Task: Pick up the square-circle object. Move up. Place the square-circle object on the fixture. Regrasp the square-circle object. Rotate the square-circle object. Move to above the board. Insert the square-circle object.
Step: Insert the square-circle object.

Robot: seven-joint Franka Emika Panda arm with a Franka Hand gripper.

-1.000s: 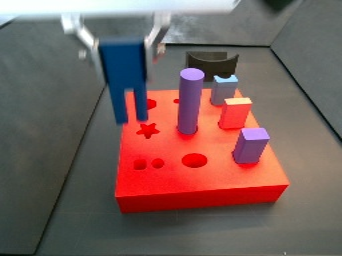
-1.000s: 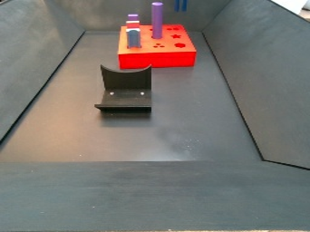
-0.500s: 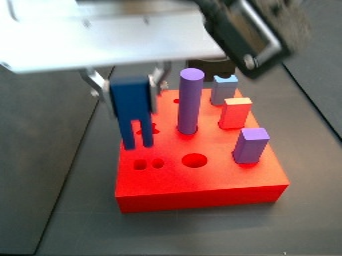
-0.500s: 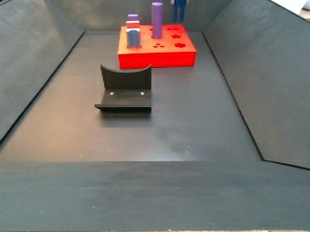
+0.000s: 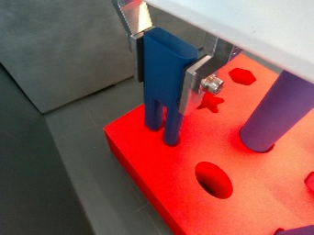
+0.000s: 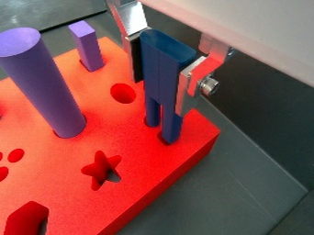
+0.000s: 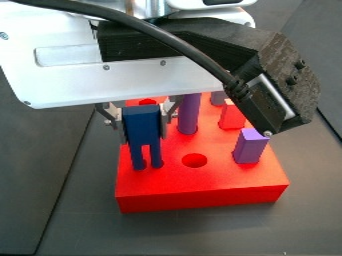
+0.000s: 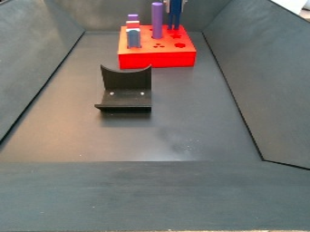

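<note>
pincer (image 5: 170,57) clamps square-circle object (image 5: 163,78) | legs seemingly entering board (image 5: 172,188) holes

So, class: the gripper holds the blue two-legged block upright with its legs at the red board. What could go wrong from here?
1. The gripper may press the square-circle object down with its legs off their holes in the board, jamming.
2. The tall purple cylinder stands near; the gripper may bump it.

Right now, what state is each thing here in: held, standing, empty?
claw: shut on the square-circle object, above the board.
square-circle object: held upright, legs reaching the board's top.
board: flat on the floor, some holes open.
purple cylinder: standing in the board.
fixture: empty.
</note>
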